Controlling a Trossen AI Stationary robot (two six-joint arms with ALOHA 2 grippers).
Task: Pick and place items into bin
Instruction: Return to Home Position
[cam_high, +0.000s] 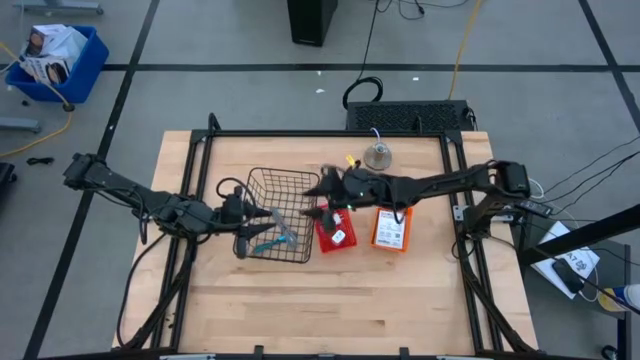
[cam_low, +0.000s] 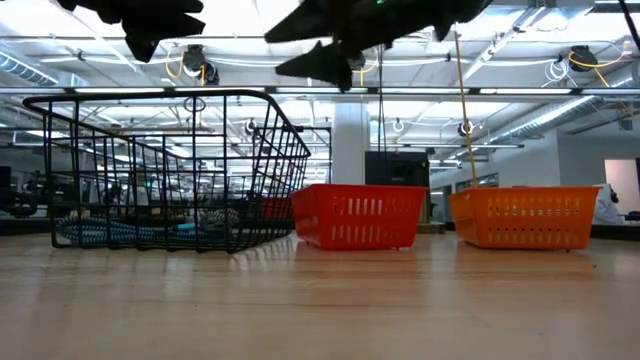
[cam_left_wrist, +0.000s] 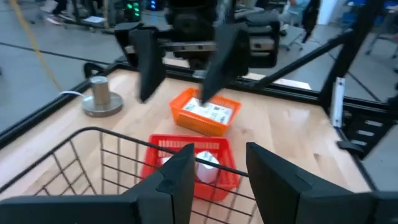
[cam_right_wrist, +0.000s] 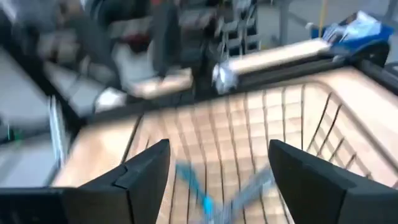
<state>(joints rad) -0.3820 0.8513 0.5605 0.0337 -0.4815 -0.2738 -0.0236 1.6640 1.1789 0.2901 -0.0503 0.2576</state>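
The black wire basket (cam_high: 290, 200) stands mid-table. Two slim tools, one blue and one grey, lie crossed on its floor by the near wall, and show blurred in the right wrist view (cam_right_wrist: 211, 193). My left gripper (cam_high: 270, 214) hovers open over the basket's left half, fingers pointing toward the table's right. My right gripper (cam_high: 318, 188) is open above the basket's far right corner, pointing left. In the low view both hang well above the basket rim (cam_low: 170, 98). Neither holds anything. No green strips show.
A small red bin (cam_high: 333, 228) with white pieces stands just right of the basket. An orange bin (cam_high: 392, 228) with a white label sits to its right. A round silver weight (cam_high: 378, 155) with a cord stands near the far edge. Bare wood lies along the near side.
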